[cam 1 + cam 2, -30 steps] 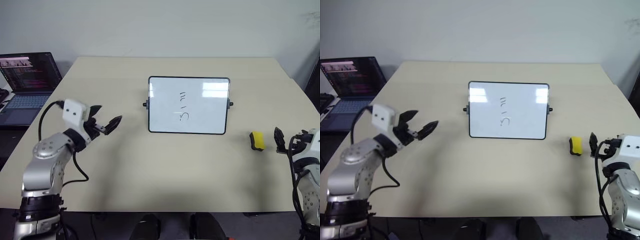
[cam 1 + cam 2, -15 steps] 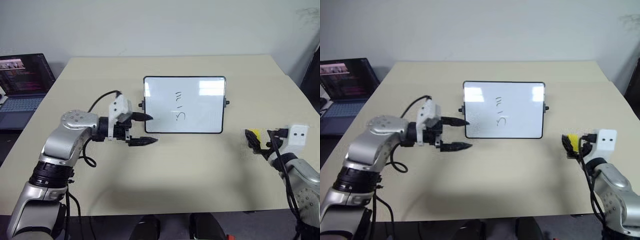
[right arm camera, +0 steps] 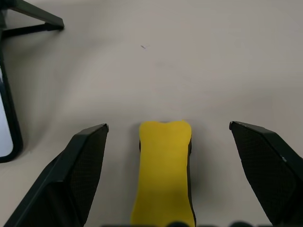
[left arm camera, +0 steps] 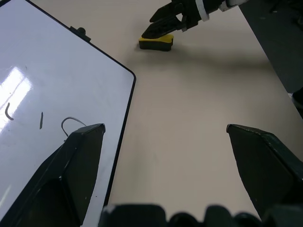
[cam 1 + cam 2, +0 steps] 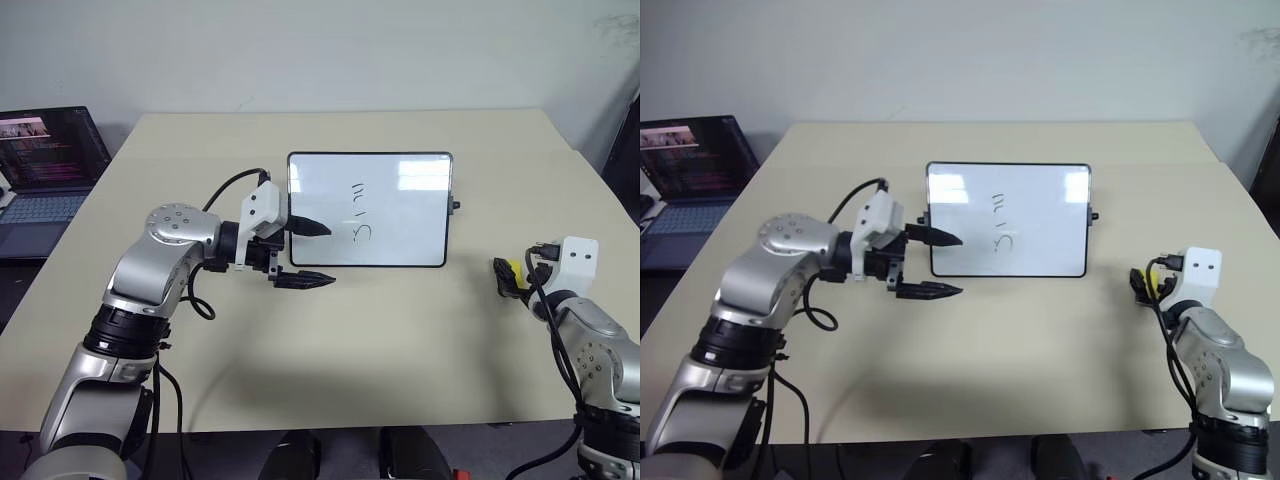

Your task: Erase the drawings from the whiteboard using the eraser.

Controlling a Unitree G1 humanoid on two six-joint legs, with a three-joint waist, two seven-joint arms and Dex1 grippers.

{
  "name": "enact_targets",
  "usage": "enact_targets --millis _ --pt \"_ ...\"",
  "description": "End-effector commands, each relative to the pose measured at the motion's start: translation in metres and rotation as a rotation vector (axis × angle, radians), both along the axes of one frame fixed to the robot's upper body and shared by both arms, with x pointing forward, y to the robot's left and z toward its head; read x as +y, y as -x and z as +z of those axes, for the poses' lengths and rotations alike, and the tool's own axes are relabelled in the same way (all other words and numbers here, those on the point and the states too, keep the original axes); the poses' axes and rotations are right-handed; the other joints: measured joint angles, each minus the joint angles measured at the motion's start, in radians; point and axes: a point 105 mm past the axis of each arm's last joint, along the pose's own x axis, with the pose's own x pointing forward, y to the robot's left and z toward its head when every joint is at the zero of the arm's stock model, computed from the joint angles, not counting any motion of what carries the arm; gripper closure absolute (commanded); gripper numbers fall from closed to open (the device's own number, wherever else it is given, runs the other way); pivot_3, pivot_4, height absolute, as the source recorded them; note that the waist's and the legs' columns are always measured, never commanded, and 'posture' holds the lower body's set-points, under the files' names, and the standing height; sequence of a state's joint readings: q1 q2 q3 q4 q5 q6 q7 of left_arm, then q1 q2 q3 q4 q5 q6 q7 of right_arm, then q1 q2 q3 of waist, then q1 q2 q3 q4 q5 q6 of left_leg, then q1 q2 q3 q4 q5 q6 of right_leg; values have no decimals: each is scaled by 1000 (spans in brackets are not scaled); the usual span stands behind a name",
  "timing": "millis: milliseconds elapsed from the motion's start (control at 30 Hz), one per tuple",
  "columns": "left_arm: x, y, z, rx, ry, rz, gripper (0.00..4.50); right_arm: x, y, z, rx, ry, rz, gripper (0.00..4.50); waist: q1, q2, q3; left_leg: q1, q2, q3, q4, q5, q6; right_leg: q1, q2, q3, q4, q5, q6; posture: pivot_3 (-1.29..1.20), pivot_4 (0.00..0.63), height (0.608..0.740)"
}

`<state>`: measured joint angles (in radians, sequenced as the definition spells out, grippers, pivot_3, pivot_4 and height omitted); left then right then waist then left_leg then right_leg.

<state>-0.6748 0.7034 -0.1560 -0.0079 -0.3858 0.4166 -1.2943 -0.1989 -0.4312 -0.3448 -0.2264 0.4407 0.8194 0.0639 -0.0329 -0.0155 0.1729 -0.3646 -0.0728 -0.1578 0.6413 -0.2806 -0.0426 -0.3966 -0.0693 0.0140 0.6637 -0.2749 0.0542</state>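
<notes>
Lining up on the eraser (image 3: 164,170), I hold the right gripper (image 3: 165,142) with its two black fingers spread as wide as they go, the yellow block lying lengthwise between them on the tan table (image 5: 400,340) and neither finger touching it. From the head camera the eraser (image 5: 512,268) sits at about 4 o'clock from the whiteboard (image 5: 400,210), well apart from it and mostly hidden behind my right wrist. The board stands propped up at the table's centre, its drawings (image 5: 361,212) a few thin black strokes near the middle.

My left gripper (image 5: 308,252) is also spread wide, at the board's 9 o'clock edge: one finger reaches over the white surface, the other lies over the table past the near edge. I judge it placed to brace the frame.

To do this step well, I would push the right gripper a little farther along the block so the fingers close on its long sides near the middle, keeping the black face down. A pinch at the tip could let it twist when I wipe. The laptop (image 5: 50,165) at 9 o'clock is out of the way.
</notes>
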Motion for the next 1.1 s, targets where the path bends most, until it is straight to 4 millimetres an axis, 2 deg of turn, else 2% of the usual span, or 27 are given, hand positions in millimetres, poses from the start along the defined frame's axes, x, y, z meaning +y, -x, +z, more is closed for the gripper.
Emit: enact_targets --millis 33,367,667,767,1000,1067,1100 --pt "1 1 6 -37 4 0 0 -1 -8 13 -48 30 15 23 0 0 0 0 0 0 0 0 0 0 0 0 0 0 0 0 150 740" --pt "0 2 6 -41 9 8 0 -19 -16 8 -42 37 -33 23 1 0 0 0 0 0 0 0 0 0 0 0 0 0 0 0 150 740" --pt "-2 2 5 -43 18 10 0 -21 -11 4 -29 25 -34 23 1 0 0 0 0 0 1 0 0 0 0 0 1 0 0 0 150 740" --pt "-3 2 5 -43 18 9 0 -22 -10 1 -16 22 -37 601 1 0 0 0 0 0 1 0 0 0 0 0 1 0 0 0 150 740" --pt "-3 1 5 -45 20 12 0 -24 -11 -1 -5 17 -35 3204 0 0 0 0 0 0 1 0 0 0 0 0 1 0 0 0 150 740" --pt "-3 0 5 -46 21 15 0 -23 -12 -1 -2 17 -31 3510 0 0 0 0 0 0 1 0 0 0 0 0 1 0 0 0 150 740" --pt "-3 0 5 -46 22 17 0 -23 -12 -2 1 15 -27 3518 0 0 0 0 0 0 2 0 0 0 0 0 1 0 0 0 150 740"
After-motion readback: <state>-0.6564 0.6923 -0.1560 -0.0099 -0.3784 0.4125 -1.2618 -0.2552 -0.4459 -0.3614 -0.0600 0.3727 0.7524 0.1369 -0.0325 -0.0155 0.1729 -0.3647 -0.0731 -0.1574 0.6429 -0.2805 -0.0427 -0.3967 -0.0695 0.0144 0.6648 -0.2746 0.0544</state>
